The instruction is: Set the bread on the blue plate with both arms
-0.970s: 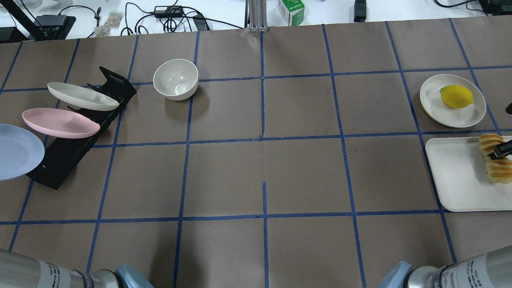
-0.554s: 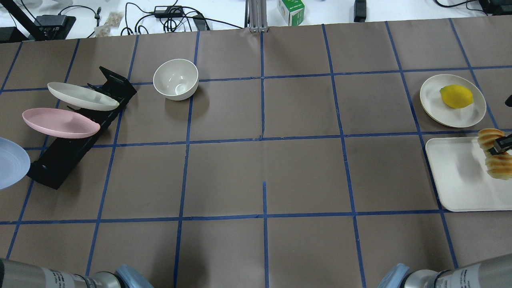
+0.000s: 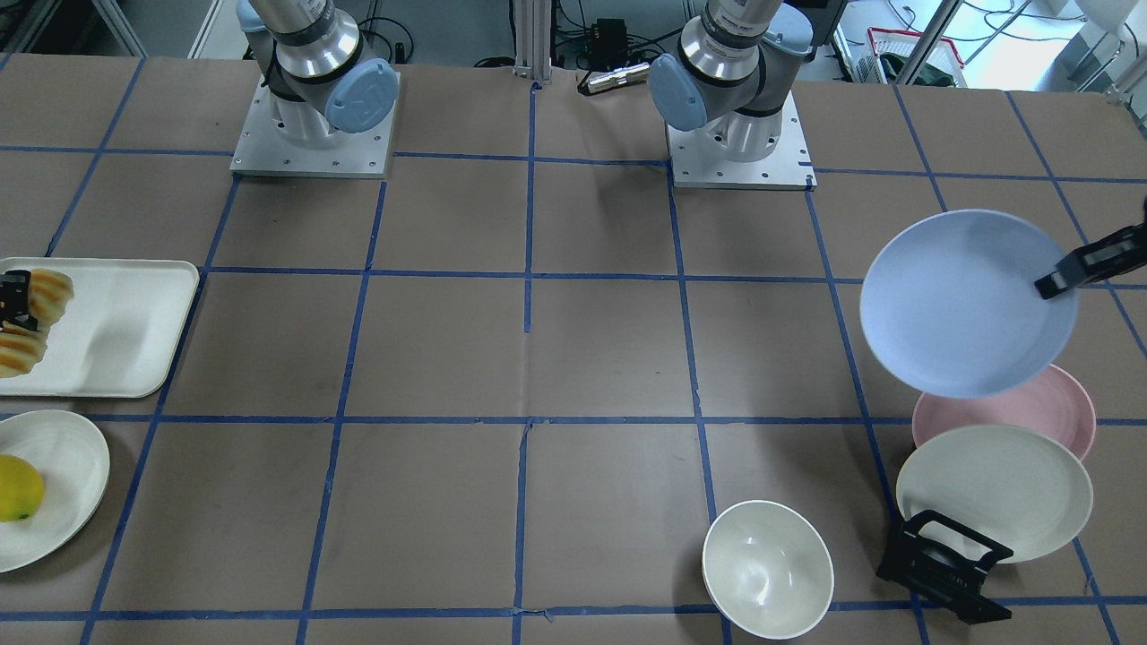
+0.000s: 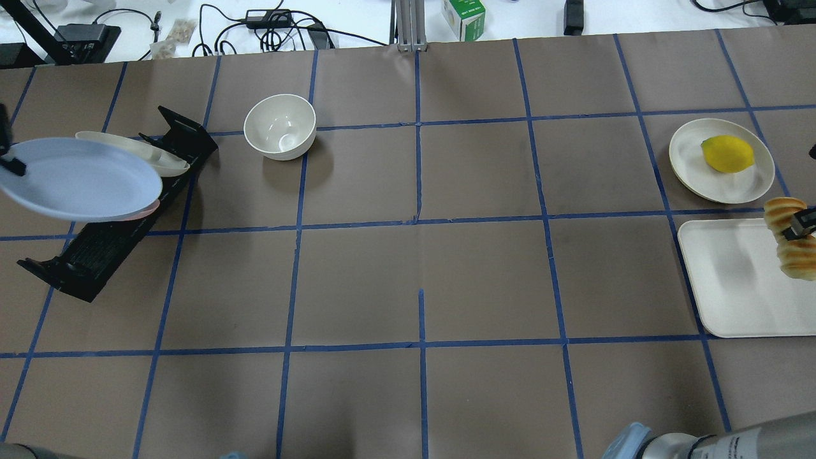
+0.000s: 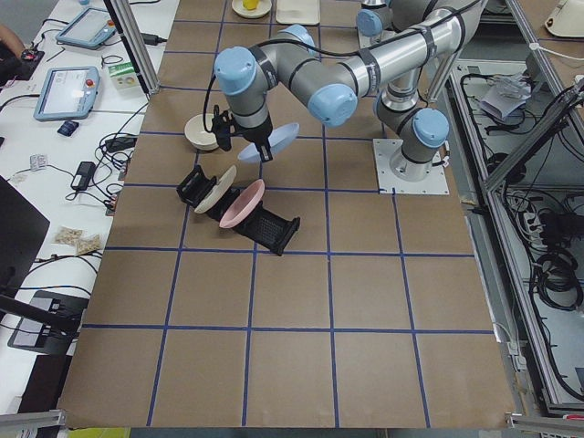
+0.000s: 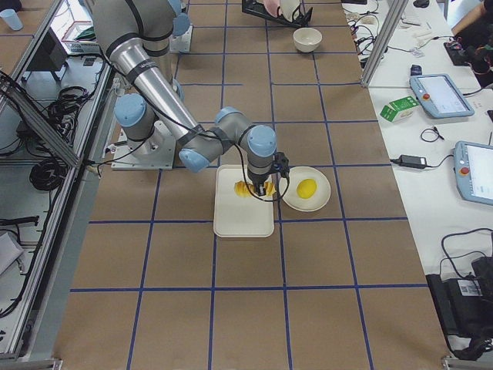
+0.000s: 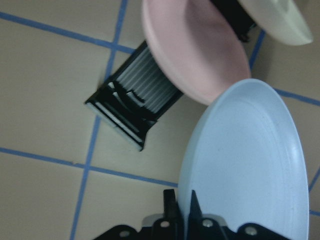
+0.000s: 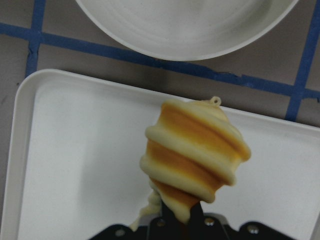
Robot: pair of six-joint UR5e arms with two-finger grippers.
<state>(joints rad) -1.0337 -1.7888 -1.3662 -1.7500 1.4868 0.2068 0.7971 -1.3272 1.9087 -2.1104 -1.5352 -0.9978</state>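
The blue plate [image 4: 80,178] hangs in the air above the black rack, tilted; it also shows in the front view [image 3: 963,300] and the left wrist view [image 7: 250,165]. My left gripper [image 4: 9,167] is shut on its rim at the table's left edge [image 3: 1053,282]. The bread [image 4: 790,245] is a ridged yellow-and-cream loaf, held a little above the white tray [image 4: 727,287]. My right gripper [image 4: 798,228] is shut across its middle. The right wrist view shows the loaf [image 8: 195,160] end-on over the tray.
A black plate rack [image 4: 95,248] holds a pink plate [image 3: 1062,408] and an off-white plate [image 3: 995,493]. A white bowl [image 4: 280,126] stands at the far centre-left. A lemon [image 4: 727,153] lies on a small off-white plate [image 4: 692,172] beyond the tray.
The left gripper has lifted the blue plate out of the rack's near slot and carried it farther and rightward, above the other plates. The bread has risen slightly off the tray.
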